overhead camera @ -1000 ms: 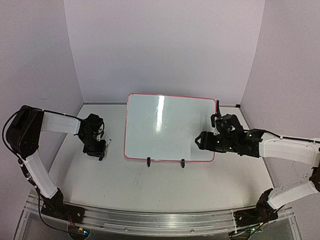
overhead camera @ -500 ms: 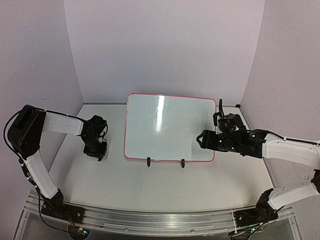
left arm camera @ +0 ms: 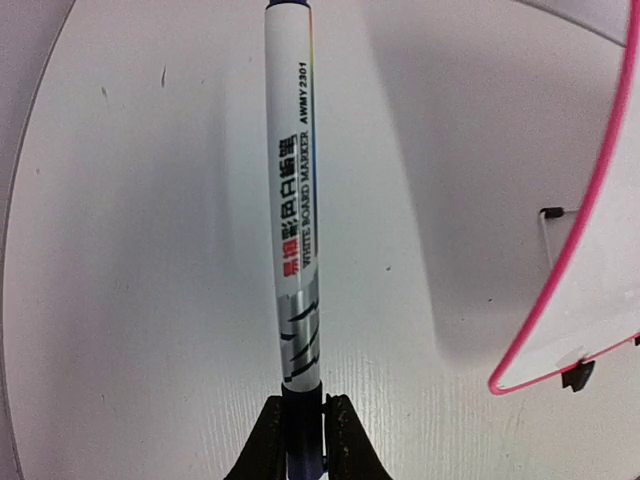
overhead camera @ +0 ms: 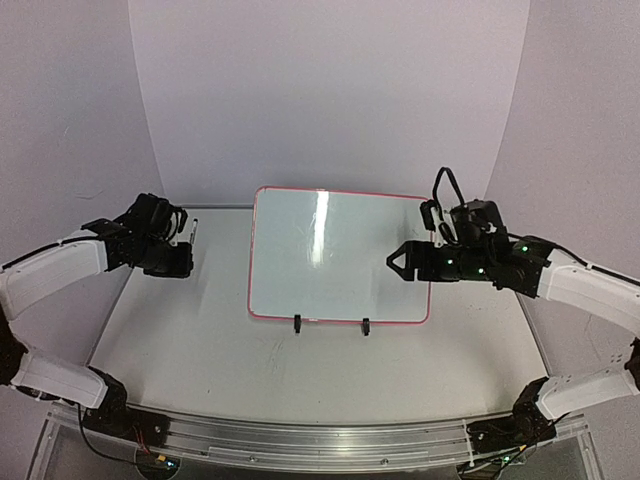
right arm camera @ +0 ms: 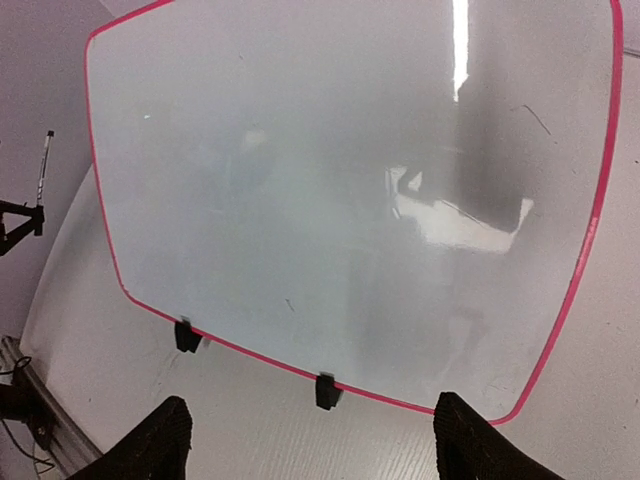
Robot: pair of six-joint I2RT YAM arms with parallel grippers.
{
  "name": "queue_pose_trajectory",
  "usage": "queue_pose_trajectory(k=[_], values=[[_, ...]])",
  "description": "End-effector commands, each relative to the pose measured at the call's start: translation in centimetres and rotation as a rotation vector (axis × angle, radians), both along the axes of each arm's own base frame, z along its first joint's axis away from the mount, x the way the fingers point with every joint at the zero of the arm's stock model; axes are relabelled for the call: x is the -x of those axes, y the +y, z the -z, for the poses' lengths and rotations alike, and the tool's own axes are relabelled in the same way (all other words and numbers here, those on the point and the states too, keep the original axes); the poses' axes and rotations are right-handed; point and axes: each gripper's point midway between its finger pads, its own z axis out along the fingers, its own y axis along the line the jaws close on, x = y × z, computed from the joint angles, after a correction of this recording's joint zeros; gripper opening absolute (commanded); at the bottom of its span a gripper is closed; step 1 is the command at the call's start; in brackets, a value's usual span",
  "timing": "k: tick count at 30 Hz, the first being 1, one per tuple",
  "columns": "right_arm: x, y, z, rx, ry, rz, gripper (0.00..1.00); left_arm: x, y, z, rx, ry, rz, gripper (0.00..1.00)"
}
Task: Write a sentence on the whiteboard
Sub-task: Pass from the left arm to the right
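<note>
Now the left gripper (left arm camera: 303, 428) is clamped tight on the dark end of a marker (left arm camera: 295, 200). The white barrel stands straight out from the jaws. Whether its far end is capped or bare I cannot tell.

A second ago this gripper was low at the table (overhead camera: 300, 380), just left of the board (overhead camera: 340, 255), with its jaws closing. Since then it has shut fully, and the arm has lifted the marker clear, up and back toward the left wall. So the pick-up looks done. Writing has not begun: the board is blank apart from glare and a few faint marks.

The board sits mid-table toward the back, with two black feet (right arm camera: 325, 392) at its near edge and a pink rim all round. It is well apart from the marker.

The right gripper (right arm camera: 315, 450) hangs over the board's right side with its fingers spread wide and nothing between them. Over the last second it has risen a little and opened further.

Next, I judge, the marker must cross to the board with its tip toward the surface. If a cap is on, it has to come off first, and the empty right gripper is free for that.
</note>
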Motion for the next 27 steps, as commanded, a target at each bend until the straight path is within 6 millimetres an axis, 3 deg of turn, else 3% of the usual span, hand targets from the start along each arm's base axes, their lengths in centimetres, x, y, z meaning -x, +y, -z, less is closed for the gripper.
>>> queue_pose_trajectory(k=[1,9,12,15,21,27], values=[[0.6,2.1,-2.4,-0.093,0.048,-0.195,0.81,0.6,-1.7,-5.8,0.084,-0.136,0.127,0.00],[3.3,6.8,-4.2,-0.272,0.202,-0.548,0.89,5.8,-9.5,-10.7,0.271,-0.168,0.578,0.00],[4.4,8.4,-5.2,-0.349,0.267,-0.665,0.84,7.8,-12.3,-12.0,0.341,-0.166,0.702,0.00],[5.4,9.1,-5.8,-0.404,0.313,-0.741,0.81,9.6,-14.5,-11.9,0.356,-0.135,0.790,0.00],[6.7,10.0,-6.1,-0.468,0.389,-0.838,0.80,13.3,-19.3,-9.2,0.286,-0.016,0.940,0.00],[7.3,10.3,-5.9,-0.476,0.406,-0.872,0.80,16.3,-23.3,-8.6,0.253,0.049,1.083,0.00]])
